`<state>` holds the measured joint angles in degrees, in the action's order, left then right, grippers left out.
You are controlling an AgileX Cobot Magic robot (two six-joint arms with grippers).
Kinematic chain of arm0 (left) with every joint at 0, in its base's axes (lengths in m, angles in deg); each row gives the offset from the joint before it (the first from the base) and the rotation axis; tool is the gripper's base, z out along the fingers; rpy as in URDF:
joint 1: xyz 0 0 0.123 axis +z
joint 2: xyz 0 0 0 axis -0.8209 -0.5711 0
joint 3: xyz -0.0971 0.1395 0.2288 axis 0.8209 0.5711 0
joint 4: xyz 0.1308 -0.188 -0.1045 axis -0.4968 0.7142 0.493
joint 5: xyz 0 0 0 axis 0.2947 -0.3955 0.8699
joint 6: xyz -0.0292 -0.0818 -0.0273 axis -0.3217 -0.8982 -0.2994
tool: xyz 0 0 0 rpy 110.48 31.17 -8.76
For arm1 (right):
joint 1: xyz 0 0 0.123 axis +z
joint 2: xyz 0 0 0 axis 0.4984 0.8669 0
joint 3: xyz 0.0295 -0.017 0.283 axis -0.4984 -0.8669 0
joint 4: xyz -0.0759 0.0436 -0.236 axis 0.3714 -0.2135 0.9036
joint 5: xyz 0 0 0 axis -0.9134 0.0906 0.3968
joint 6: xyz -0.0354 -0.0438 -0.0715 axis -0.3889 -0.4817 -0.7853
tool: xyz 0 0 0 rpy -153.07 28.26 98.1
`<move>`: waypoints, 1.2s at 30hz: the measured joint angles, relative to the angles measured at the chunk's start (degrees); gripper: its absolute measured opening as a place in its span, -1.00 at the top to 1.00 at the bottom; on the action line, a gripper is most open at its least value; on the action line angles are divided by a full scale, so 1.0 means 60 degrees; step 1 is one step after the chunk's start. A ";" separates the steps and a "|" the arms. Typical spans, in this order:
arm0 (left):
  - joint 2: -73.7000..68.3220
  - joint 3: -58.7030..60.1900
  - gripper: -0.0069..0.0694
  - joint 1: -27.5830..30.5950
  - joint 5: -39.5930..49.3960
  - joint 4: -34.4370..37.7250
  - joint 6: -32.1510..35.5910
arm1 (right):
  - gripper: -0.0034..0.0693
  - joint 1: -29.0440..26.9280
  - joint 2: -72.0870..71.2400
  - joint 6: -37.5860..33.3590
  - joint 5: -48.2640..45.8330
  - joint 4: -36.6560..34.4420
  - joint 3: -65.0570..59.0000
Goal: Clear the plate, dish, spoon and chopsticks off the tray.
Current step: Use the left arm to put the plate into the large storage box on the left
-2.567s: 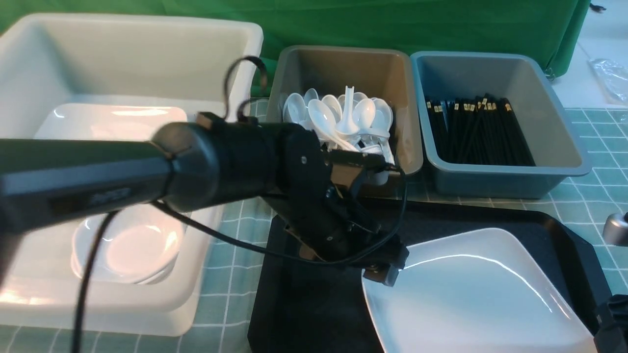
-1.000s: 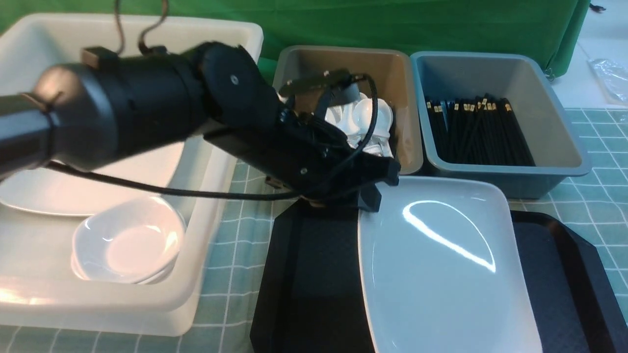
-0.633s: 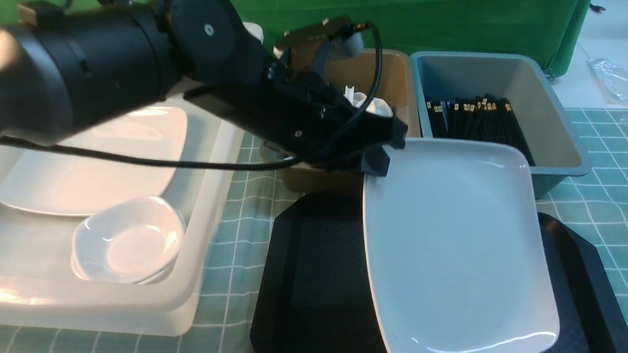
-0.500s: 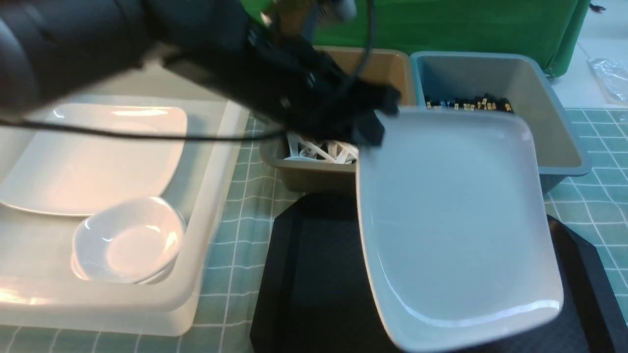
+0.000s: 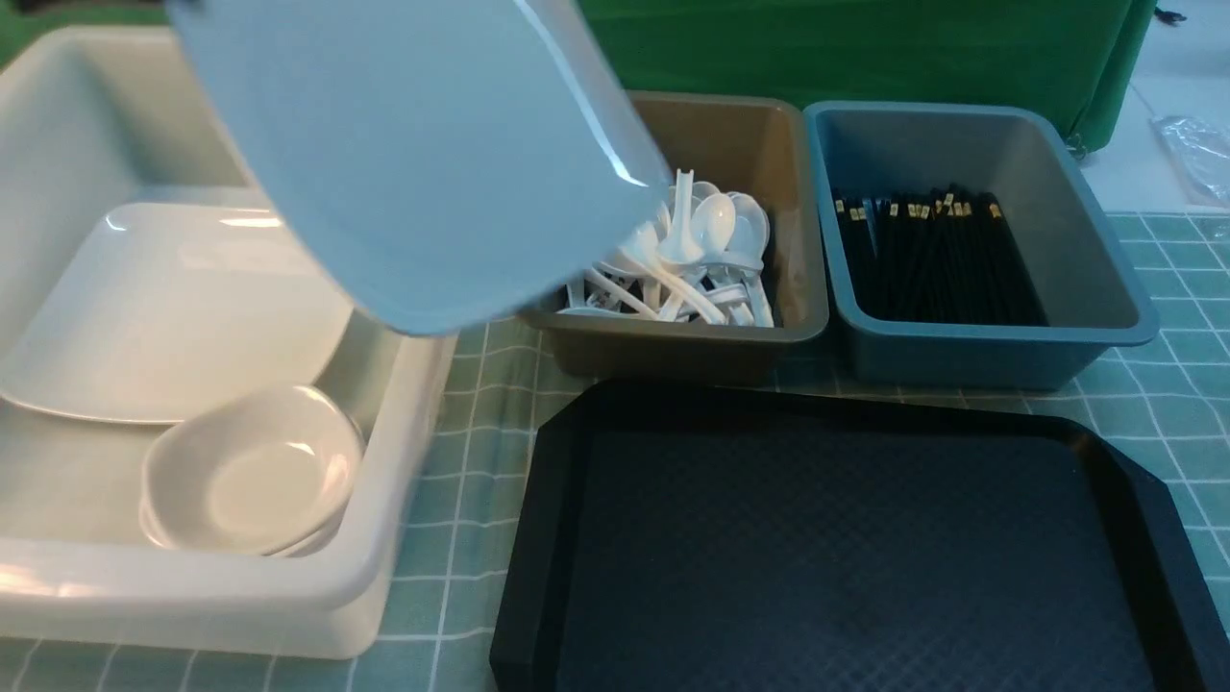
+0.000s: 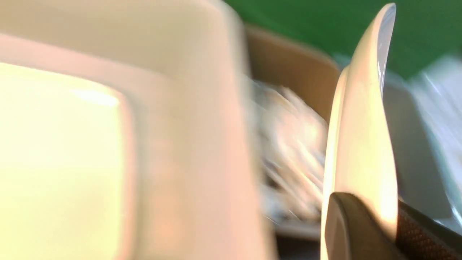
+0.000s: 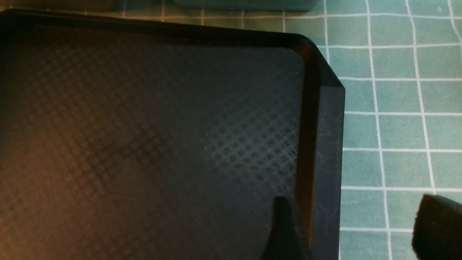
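My left gripper (image 6: 371, 206) is shut on the rim of the large white square plate (image 6: 361, 144). In the front view the plate (image 5: 413, 144) hangs tilted in the air at the upper left, over the white tub's right side and the brown bin's left edge, and the gripper itself is hidden. The black tray (image 5: 846, 548) lies at the front with nothing on it. My right gripper (image 7: 355, 216) is open and empty above the tray's (image 7: 144, 126) cut-off corner. No loose dish, spoon or chopsticks show on the tray.
A big white tub (image 5: 58, 596) on the left holds another square plate (image 5: 163, 317) and stacked small dishes (image 5: 250, 471). A brown bin (image 5: 798, 288) holds white spoons (image 5: 692, 250). A blue-grey bin (image 5: 1105, 288) holds black chopsticks (image 5: 942, 259). A green checked cloth covers the table.
The left gripper lifted the plate off the tray, then swung it up and to the left over the white tub. The left arm has left the front view, and the tray is bare.
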<state>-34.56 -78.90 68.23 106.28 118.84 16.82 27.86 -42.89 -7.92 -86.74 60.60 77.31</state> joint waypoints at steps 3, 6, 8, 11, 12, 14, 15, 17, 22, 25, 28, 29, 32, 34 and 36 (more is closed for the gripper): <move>0.0082 0.0000 0.75 0.1614 -0.0009 0.0369 0.0199 | -0.42 0.0000 0.0000 0.0009 0.0000 0.0000 0.0000; 0.0000 0.0078 0.74 0.2928 -0.0263 0.0765 0.0420 | -0.42 0.0000 0.0000 0.0018 0.0000 0.0000 0.0000; -0.0107 0.0580 0.74 0.3623 -0.0762 0.0877 0.0617 | -0.42 0.0000 0.0000 0.0018 0.0000 0.0000 0.0000; -0.0229 0.1454 0.74 0.3777 -0.1542 0.0933 0.0681 | -0.42 0.0000 0.0000 0.0018 0.0000 0.0000 0.0000; -0.0257 0.1614 0.74 0.3777 -0.1609 0.0942 0.0693 | -0.42 0.0000 0.0000 0.0018 0.0000 0.0000 0.0000; -0.0427 0.2538 0.74 0.3743 -0.2487 0.1330 0.0825 | -0.42 0.0000 0.0000 0.0018 0.0000 0.0000 0.0000; -0.0527 0.2941 0.74 0.3714 -0.2943 0.1606 0.0962 | -0.42 0.0000 0.0000 0.0018 0.0000 0.0000 0.0000; -0.0801 0.3640 0.74 0.3595 -0.3889 0.2208 0.1440 | -0.42 0.0000 0.0000 0.0018 0.0000 0.0000 0.0000; -0.1642 0.4105 0.74 0.3429 -0.4744 0.3120 0.2222 | -0.42 0.0000 0.0000 0.0018 0.0000 0.0000 0.0000; -0.2262 0.4149 0.74 0.3209 -0.4880 0.3386 0.2551 | -0.42 0.0000 0.0000 0.0028 0.0008 0.0000 0.0000; -0.2584 0.4160 0.75 0.3044 -0.4965 0.3497 0.2633 | -0.42 0.0000 0.0000 0.0028 0.0008 0.0000 0.0000; -0.2746 0.4160 0.76 0.2951 -0.5005 0.3531 0.2641 | -0.42 0.0000 0.0000 0.0028 0.0018 0.0000 0.0000; -0.2986 0.4160 0.77 0.2877 -0.5038 0.3482 0.2641 | -0.42 0.0000 0.0000 0.0028 0.0086 0.0000 0.0000; -0.3113 0.4160 0.77 0.2877 -0.5038 0.3381 0.2645 | -0.42 0.0000 0.0000 0.0047 0.0086 0.0000 0.0000; -0.3239 0.4160 0.77 0.2877 -0.5038 0.3106 0.2645 | -0.42 0.0000 0.0000 0.0065 0.0094 0.0000 0.0000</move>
<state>-54.00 -53.93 85.49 76.05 137.47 32.69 27.86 -42.89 -7.53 -86.18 60.60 77.31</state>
